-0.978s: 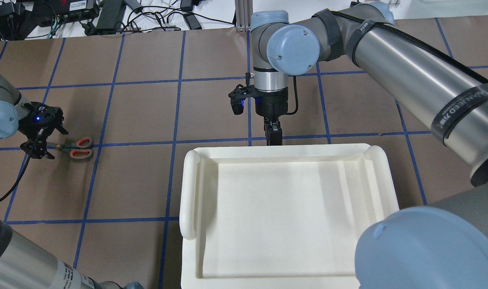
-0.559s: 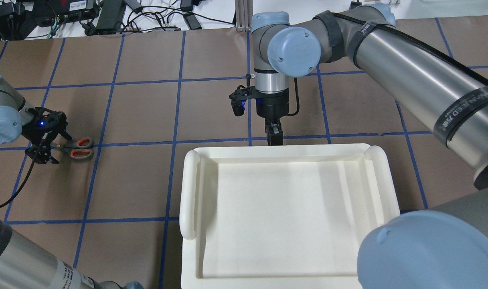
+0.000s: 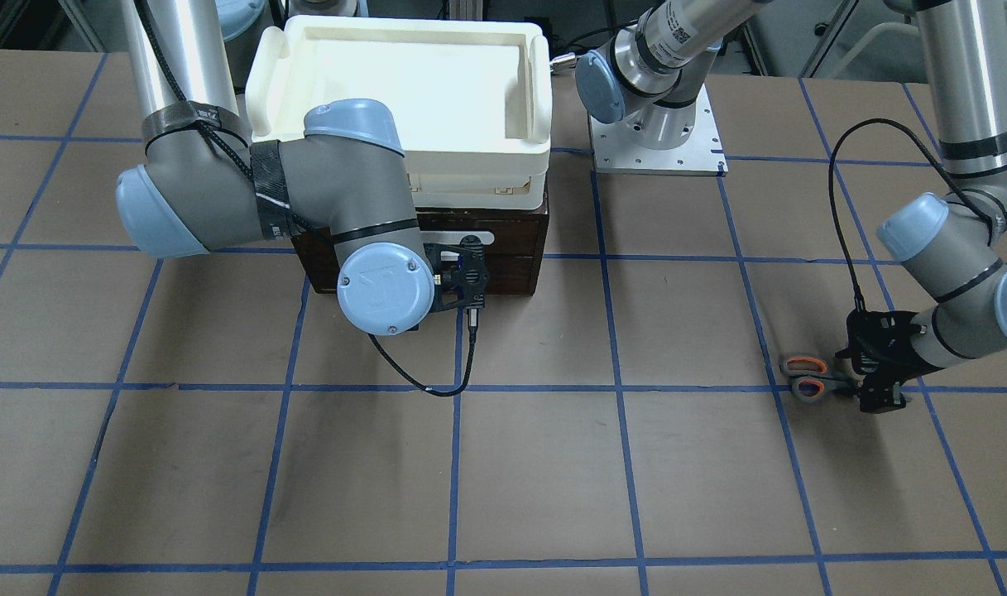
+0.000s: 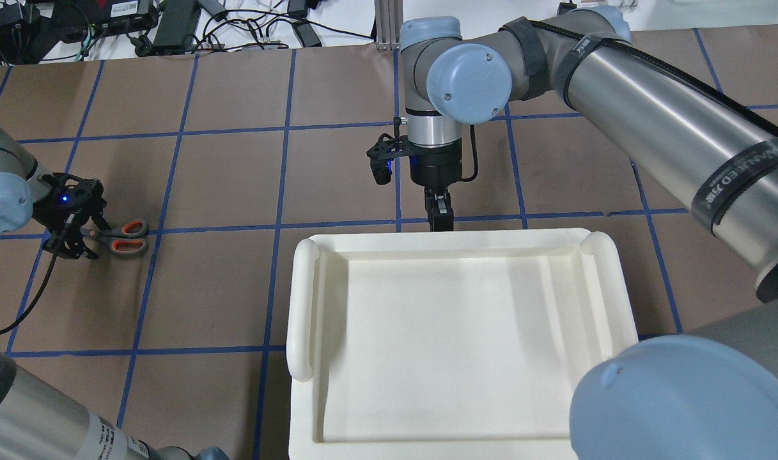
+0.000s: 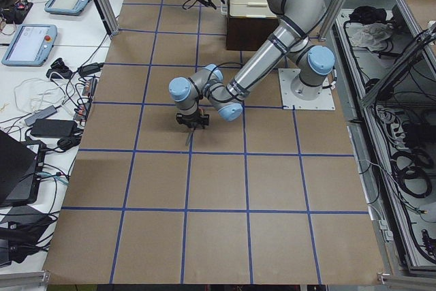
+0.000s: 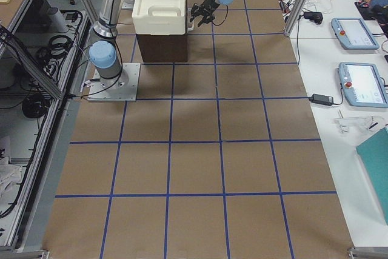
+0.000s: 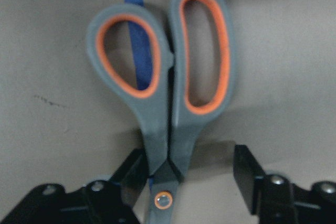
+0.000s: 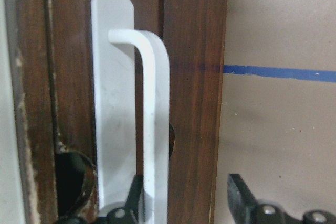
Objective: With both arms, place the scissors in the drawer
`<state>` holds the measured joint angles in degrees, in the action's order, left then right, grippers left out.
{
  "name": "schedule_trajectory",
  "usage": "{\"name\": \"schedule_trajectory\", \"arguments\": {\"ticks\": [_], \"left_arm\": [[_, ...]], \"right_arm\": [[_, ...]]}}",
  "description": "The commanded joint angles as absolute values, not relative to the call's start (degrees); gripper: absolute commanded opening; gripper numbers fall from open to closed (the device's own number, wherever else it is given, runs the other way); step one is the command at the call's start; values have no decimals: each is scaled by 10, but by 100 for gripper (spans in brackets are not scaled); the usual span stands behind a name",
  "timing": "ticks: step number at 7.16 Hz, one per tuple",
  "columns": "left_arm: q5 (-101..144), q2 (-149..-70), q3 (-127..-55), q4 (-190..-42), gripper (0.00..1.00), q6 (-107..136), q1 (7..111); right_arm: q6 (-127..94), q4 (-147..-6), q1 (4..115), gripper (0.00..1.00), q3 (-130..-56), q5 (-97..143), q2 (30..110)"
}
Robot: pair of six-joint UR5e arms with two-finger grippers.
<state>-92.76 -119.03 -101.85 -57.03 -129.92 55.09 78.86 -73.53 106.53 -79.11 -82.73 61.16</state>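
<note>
The scissors [image 4: 123, 236] lie flat on the brown table at the far left, orange-lined loops pointing away from my left gripper [image 4: 80, 241]. In the left wrist view the open fingers straddle the scissors [image 7: 168, 93] just above the pivot, one finger [image 7: 134, 174] touching and the other apart. The dark brown drawer [image 3: 515, 269] sits shut under the white tray. My right gripper [image 8: 184, 195] is open around the white bar handle [image 8: 152, 119], with the bar close to one finger. It also shows in the overhead view [image 4: 440, 218].
A white plastic tray [image 4: 302, 306] sits on top of the dark wooden cabinet. The right arm's elbow [image 3: 371, 223] hangs in front of the cabinet, with a black cable looping onto the table. Blue tape lines grid the brown table.
My left gripper has shifted slightly right, closer over the scissors' blade end. The right gripper has barely moved at the drawer front.
</note>
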Motion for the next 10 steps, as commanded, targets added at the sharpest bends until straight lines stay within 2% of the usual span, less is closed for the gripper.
{"name": "schedule_trajectory", "arguments": {"ticks": [1, 2, 3, 4, 6, 8, 10], "left_arm": [[-930, -1192, -1020, -564, 27, -1298, 549], [-928, -1192, -1020, -565, 26, -1297, 549], [-927, -1192, -1020, -564, 16, -1297, 549], [-927, -1190, -1020, -564, 10, -1299, 549], [-927, -1187, -1019, -560, 8, -1297, 549], [-925, -1170, -1010, -561, 0, -1296, 555], [-918, -1151, -1010, -568, 0, -1289, 559]], "right_arm": [[789, -745, 1065, 61, -786, -828, 611], [789, -756, 1065, 61, -785, -829, 609], [789, -758, 1065, 61, -783, -829, 609], [788, -766, 1065, 60, -778, -829, 608], [788, -780, 1065, 60, -762, -829, 596], [787, -808, 1065, 60, -759, -830, 587], [786, -809, 1064, 60, -731, -833, 570]]}}
